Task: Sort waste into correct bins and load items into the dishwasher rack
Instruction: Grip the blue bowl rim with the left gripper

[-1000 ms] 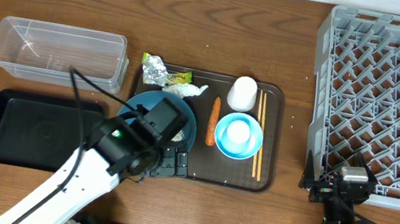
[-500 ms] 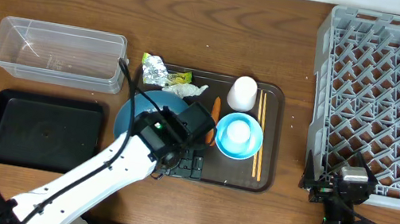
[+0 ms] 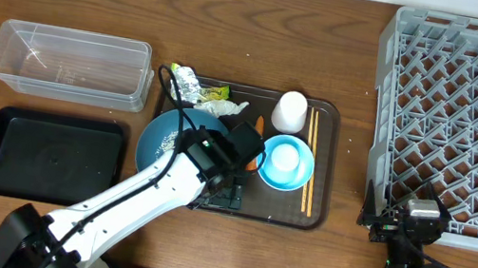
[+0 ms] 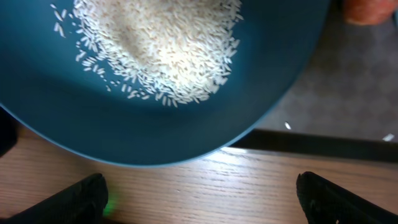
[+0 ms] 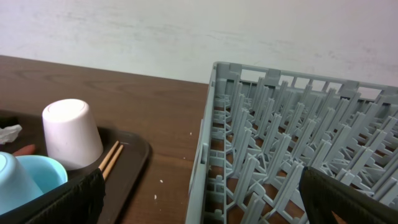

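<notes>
showing the left gripper [image 4: 205, 199] above the near-left part of the dark brown serving tray [image 3: 271, 206], fingers spread wide and empty. the large dark-blue bowl [image 4: 267, 93], holding white rice grains [image 4: 168, 43], sits at the tray's left end, its rim just ahead of the fingertips; being round, it offers no preferred axis. the carrot [image 4: 370, 9] lies further right on the tray. the right gripper [image 5: 205, 208], also wide and empty, hangs off the tray's right side, so the left arm is nearer, probably for a rim grasp.
</notes>
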You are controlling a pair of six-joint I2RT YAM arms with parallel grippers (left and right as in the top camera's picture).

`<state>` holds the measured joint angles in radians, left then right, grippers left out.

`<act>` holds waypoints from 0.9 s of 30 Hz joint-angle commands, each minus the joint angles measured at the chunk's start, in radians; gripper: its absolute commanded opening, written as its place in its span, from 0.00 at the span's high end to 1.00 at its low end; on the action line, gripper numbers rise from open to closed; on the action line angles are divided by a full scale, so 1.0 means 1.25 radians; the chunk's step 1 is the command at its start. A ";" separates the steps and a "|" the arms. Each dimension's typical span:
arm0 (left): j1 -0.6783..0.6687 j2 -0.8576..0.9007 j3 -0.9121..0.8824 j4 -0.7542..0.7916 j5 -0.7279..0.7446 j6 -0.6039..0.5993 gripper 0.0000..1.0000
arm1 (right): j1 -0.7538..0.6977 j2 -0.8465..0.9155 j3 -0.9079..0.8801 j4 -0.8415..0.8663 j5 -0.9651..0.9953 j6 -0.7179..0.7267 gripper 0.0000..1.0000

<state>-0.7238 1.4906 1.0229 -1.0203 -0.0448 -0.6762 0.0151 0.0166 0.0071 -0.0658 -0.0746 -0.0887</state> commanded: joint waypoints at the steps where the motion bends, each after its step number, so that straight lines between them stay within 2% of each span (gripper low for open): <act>1: -0.002 0.006 0.012 -0.002 -0.052 0.008 0.00 | -0.007 -0.007 -0.001 -0.003 0.003 -0.010 0.01; 7: -0.001 0.006 0.012 -0.002 -0.089 0.009 0.00 | -0.007 -0.007 -0.001 -0.003 0.003 -0.010 0.01; 14: -0.001 0.006 0.010 0.005 -0.187 0.011 0.00 | -0.007 -0.007 -0.001 -0.003 0.003 -0.010 0.01; 27: -0.001 0.006 0.006 0.060 -0.182 0.044 0.02 | -0.007 -0.007 -0.001 -0.003 0.003 -0.010 0.01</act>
<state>-0.7238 1.4944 1.0229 -0.9546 -0.2474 -0.6342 0.0151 0.0166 0.0071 -0.0658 -0.0746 -0.0887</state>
